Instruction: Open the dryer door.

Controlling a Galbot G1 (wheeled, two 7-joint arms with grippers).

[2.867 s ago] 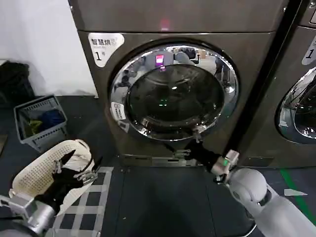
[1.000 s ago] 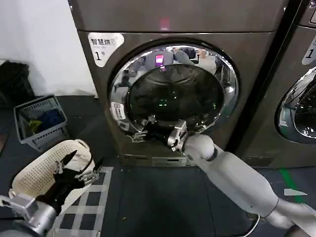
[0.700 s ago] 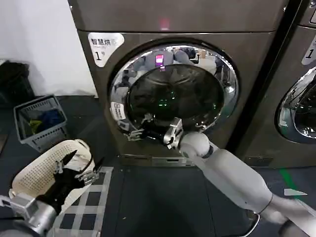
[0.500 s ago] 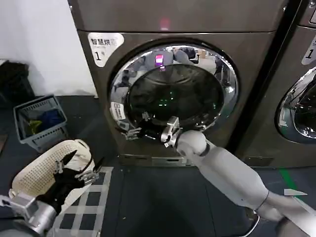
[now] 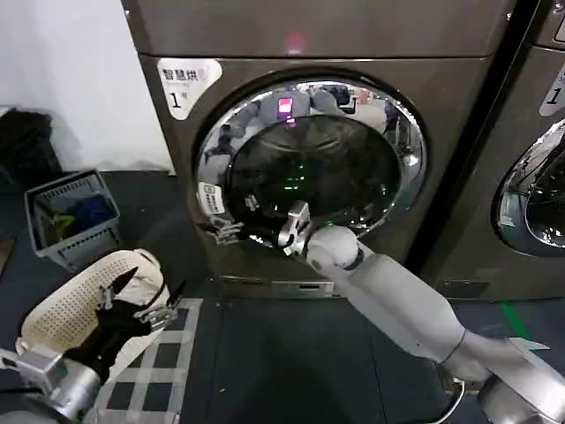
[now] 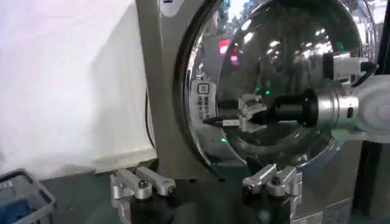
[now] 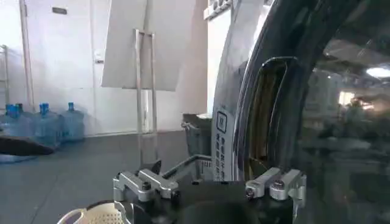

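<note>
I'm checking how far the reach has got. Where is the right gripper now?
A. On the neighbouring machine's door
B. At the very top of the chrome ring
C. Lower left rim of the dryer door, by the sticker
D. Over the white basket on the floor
C: the right gripper, open, sits at the lower left rim of the dryer door, beside the small sticker; the door is closed.

Smooth silver-grey right arm (image 5: 397,296), black wrist, metal-fingered end effector (image 5: 231,231).
</note>
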